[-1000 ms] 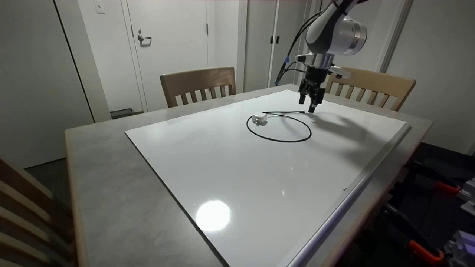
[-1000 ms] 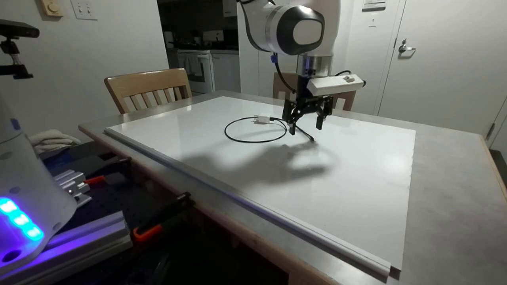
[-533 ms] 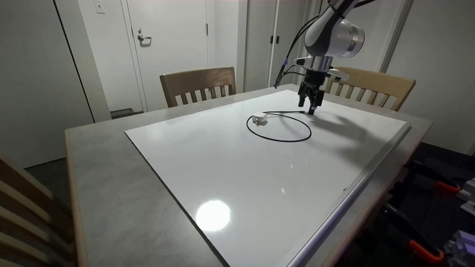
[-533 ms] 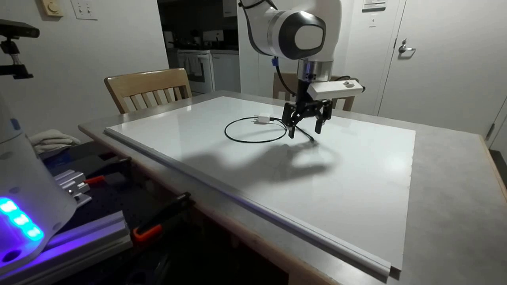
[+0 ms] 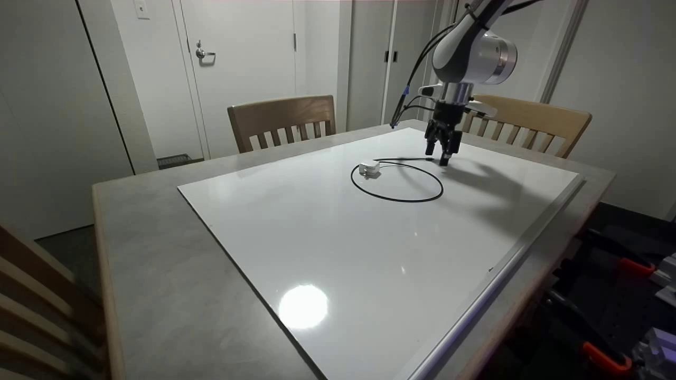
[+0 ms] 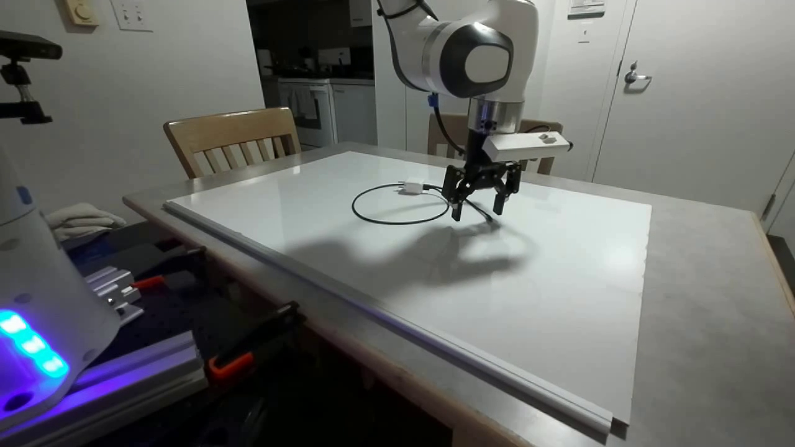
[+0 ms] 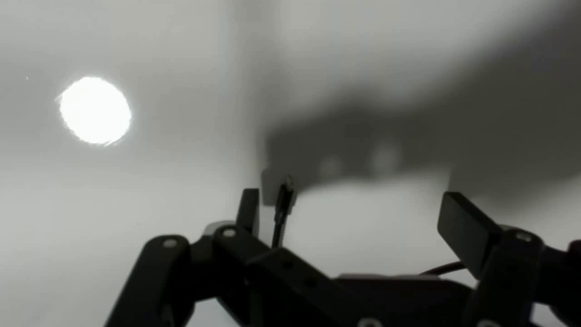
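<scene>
The gripper point(image 6: 478, 210) is held low over a whiteboard point(image 6: 546, 298) laid flat on the grey table point(image 5: 153, 253); its fingers are spread wide and nothing is pinched between them. The black cable point(image 6: 400, 223) is laid on the whiteboard in a loose loop, with one end apparently plugged into the white power adapter point(image 5: 369, 168) and the other ended by a slim connector point(image 7: 285, 195) beneath the spread fingers. In the wrist view the connector is seen between the two fingertips, well off centre, just beside the one at the left of that view. Contact between fingertips and cable cannot be confirmed. The step in hand is judged to be an approach from above to the connector, with no grip yet taken. By that judgement, a small sideways centring is called for, then a straight lowering until the connector is flanked at whiteboard level, and only then a closing of the fingers.
</scene>
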You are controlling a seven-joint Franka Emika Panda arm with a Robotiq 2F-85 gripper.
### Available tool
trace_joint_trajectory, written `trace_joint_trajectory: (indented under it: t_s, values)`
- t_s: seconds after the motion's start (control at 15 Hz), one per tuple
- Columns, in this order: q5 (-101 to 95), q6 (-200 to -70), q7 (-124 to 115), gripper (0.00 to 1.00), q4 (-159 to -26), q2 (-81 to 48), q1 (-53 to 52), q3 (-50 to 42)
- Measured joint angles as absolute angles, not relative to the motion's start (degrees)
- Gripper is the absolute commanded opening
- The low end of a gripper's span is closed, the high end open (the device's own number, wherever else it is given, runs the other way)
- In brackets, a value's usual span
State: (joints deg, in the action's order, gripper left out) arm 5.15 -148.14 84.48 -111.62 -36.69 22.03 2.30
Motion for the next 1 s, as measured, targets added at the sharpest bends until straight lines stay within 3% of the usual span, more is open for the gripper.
trace_joint_trajectory:
  t_s: [1.0]
  values:
    - [5.1, -147.5, 84.5, 1.0, -107.8, -39.3, 22.3, 1.9]
